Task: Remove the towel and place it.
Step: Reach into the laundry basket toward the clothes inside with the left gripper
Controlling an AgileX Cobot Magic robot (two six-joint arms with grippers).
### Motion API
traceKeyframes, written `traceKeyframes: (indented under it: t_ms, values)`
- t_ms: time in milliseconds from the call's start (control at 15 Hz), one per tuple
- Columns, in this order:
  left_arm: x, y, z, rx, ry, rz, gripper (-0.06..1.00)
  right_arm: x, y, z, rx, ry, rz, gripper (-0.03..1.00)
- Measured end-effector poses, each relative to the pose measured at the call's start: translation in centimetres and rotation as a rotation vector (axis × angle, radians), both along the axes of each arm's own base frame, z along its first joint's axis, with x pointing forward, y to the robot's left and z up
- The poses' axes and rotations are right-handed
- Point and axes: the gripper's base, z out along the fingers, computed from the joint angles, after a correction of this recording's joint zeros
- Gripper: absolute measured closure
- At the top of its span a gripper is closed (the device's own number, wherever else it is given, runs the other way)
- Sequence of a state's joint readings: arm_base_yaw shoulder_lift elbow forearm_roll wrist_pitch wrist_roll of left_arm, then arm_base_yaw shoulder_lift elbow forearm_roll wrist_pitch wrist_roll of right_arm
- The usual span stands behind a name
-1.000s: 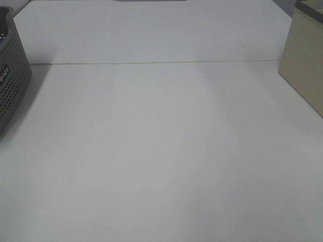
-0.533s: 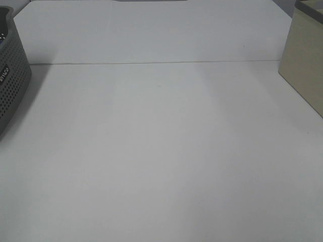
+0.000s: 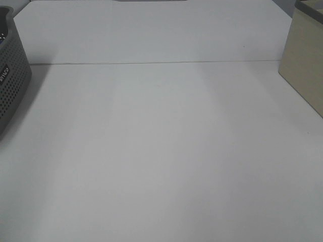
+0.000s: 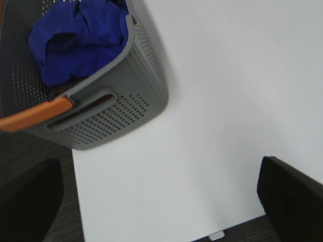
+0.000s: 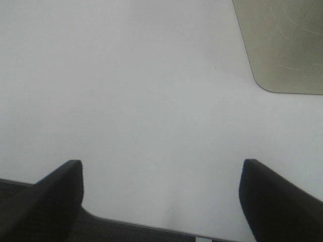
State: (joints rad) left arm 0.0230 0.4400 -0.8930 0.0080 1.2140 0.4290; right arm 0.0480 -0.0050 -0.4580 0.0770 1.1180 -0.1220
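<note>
The royal-blue towel (image 4: 75,38) lies crumpled inside a grey perforated basket (image 4: 121,96) with an orange handle (image 4: 35,115), seen in the left wrist view. The towel is hidden in the exterior high view, where only the basket's wall (image 3: 11,85) shows at the left edge. My left gripper (image 4: 161,201) is open and empty, above the table's front edge, apart from the basket. My right gripper (image 5: 161,201) is open and empty over bare table. Neither gripper shows in the exterior high view.
A beige box (image 3: 305,65) stands at the table's right edge; it also shows in the right wrist view (image 5: 282,43). The white table (image 3: 161,151) has a seam across its far part. The table's front edge runs under both grippers.
</note>
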Motion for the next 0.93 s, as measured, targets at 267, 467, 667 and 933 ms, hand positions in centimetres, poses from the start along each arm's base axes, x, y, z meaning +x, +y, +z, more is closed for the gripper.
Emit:
traceKeyframes:
  t_ms: [267, 467, 667, 933]
  values:
    - [7.5, 0.2, 5.0, 0.225, 0.091, -0.195, -0.05, 0.0, 0.0, 0.0, 0.000, 0.000, 0.000, 0.15]
    - [13.4, 0.9, 6.7, 0.345, 0.163, -0.240, -0.05, 0.0, 0.0, 0.0, 0.000, 0.000, 0.000, 0.15]
    - [18.4, 2.4, 6.0, 0.514, 0.285, -0.218, -0.05, 0.0, 0.0, 0.0, 0.000, 0.000, 0.000, 0.15]
    - [26.4, 4.3, 2.5, 0.697, 0.492, -0.199, -0.05, 0.0, 0.0, 0.0, 0.000, 0.000, 0.000, 0.15]
